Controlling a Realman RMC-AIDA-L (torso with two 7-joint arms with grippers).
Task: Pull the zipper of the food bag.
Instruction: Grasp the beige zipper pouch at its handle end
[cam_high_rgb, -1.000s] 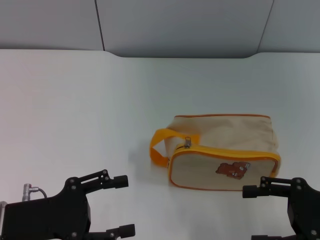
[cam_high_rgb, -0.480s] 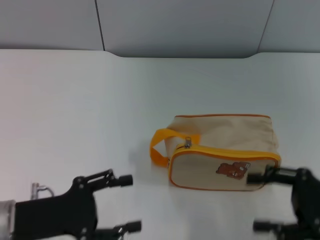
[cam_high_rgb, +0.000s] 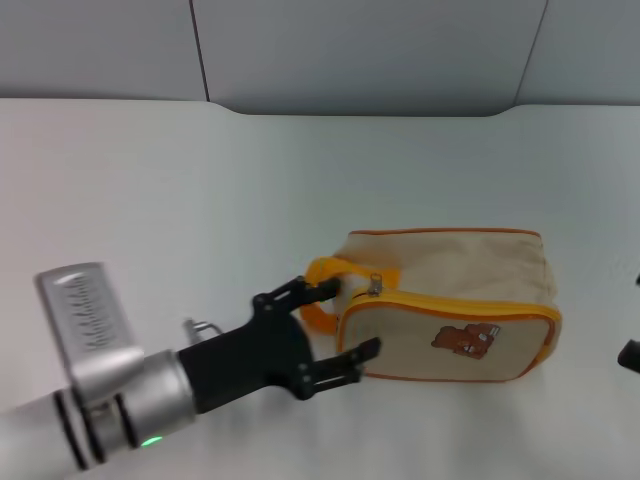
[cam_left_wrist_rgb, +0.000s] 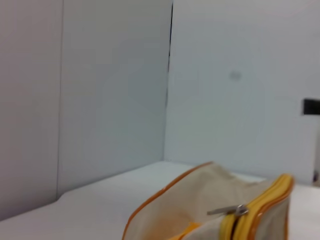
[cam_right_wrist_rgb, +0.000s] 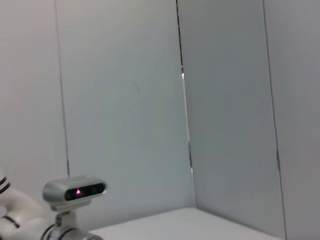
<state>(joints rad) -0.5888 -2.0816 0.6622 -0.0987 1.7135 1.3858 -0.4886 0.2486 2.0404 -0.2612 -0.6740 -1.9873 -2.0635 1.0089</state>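
Observation:
The food bag (cam_high_rgb: 450, 285) lies on the white table (cam_high_rgb: 150, 200), bear picture (cam_high_rgb: 465, 340) facing me, with its orange-yellow loop handle (cam_high_rgb: 318, 300) at its left end. The zipper's silver pull tab (cam_high_rgb: 375, 285) sits at the bag's top left corner on the orange-yellow zip band (cam_high_rgb: 450, 300). My left gripper (cam_high_rgb: 350, 318) is open at the bag's left end, one finger over the handle, the other by the lower front corner. The left wrist view shows the bag (cam_left_wrist_rgb: 195, 200) and pull tab (cam_left_wrist_rgb: 227, 211) close. Only a black tip of my right gripper (cam_high_rgb: 630, 355) shows at the right edge.
Grey wall panels (cam_high_rgb: 370, 50) stand behind the table's far edge. The right wrist view shows wall panels, a corner of the white table and a white arm with a grey camera unit with a pink light (cam_right_wrist_rgb: 75, 191). A black part (cam_left_wrist_rgb: 311, 106) shows far off in the left wrist view.
My left arm has swung forward and right from the bottom left corner to the bag's left end. My right gripper has moved right, almost out of the head view.

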